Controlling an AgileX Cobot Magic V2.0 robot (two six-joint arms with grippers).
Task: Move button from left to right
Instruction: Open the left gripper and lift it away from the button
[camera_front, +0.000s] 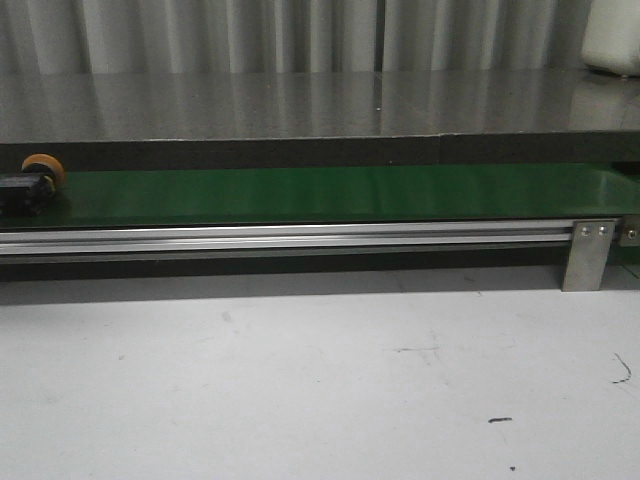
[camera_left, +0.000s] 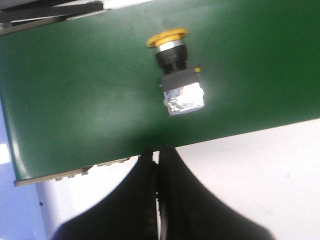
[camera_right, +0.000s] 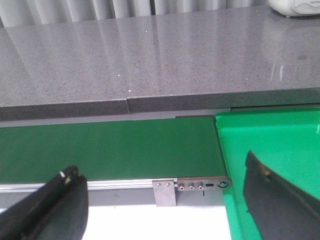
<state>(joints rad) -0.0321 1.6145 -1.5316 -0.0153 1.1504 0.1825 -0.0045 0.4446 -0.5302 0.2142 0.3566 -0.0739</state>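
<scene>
The button (camera_front: 30, 185), a black block with a yellow-orange disc head, lies on its side at the far left of the green conveyor belt (camera_front: 330, 195). In the left wrist view the button (camera_left: 179, 75) lies on the belt beyond my left gripper (camera_left: 157, 150), which is shut and empty, its tips over the belt's near edge. My right gripper (camera_right: 160, 175) is open and empty, its fingers (camera_right: 60, 200) wide apart over the belt's right end. Neither gripper shows in the front view.
An aluminium rail (camera_front: 290, 238) with a bracket (camera_front: 588, 252) runs along the belt's front. A bright green bin (camera_right: 270, 150) sits off the belt's right end. A grey counter (camera_front: 320, 100) lies behind the belt. A white tabletop (camera_front: 320, 380) lies in front.
</scene>
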